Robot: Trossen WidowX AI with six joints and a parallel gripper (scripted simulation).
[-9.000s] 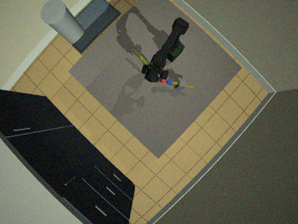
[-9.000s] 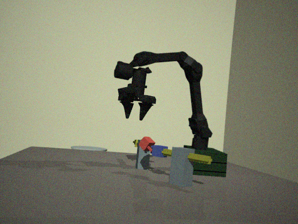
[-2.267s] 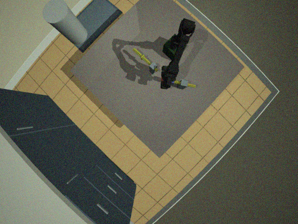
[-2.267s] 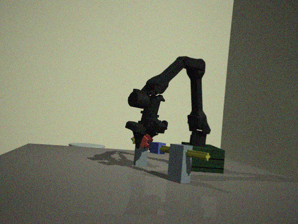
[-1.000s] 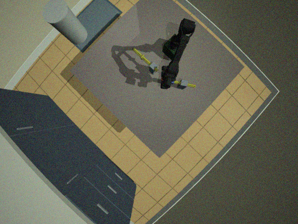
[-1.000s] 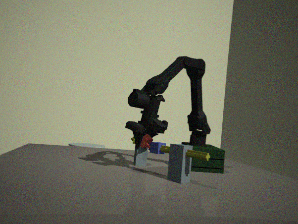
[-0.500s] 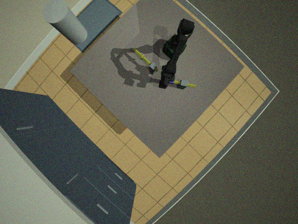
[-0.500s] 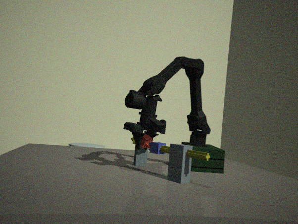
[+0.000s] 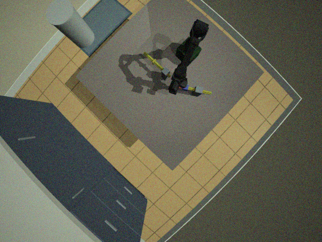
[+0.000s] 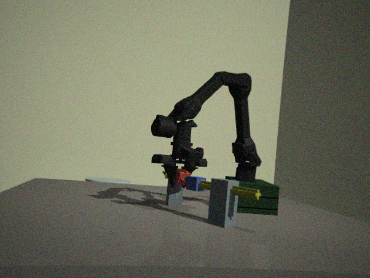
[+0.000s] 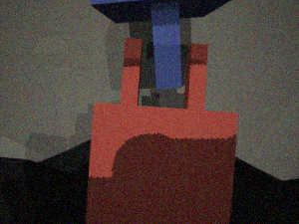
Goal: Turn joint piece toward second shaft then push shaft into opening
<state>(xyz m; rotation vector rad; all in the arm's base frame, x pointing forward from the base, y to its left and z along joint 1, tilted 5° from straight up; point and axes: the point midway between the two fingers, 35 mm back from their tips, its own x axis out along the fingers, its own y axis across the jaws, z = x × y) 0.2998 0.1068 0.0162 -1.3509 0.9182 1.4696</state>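
The red square joint piece point(image 10: 182, 178) point(image 11: 164, 123) is between my fingers; my gripper point(image 9: 178, 85) point(image 10: 181, 175) point(image 11: 154, 139) is shut on it from above. In the wrist view its two prongs stand either side of a blue hinge part point(image 9: 185, 87) point(image 10: 196, 183) point(image 11: 167, 59). That blue part is on the fixed yellow shaft point(image 9: 207, 92) point(image 10: 246, 191), which passes through a grey block point(image 9: 198, 89) point(image 10: 218, 200). The second yellow shaft point(image 9: 158, 65) runs through the other grey block point(image 9: 166, 72) point(image 10: 174, 197), its near end apart from the joint piece. The piece's opening is in plain view.
The arm's dark green base box point(image 9: 197, 51) point(image 10: 259, 201) stands behind the blocks. A grey cylinder point(image 9: 77, 29) and a blue slab point(image 9: 112, 19) are at the upper left in the top view, a dark cabinet point(image 9: 67, 155) at the lower left.
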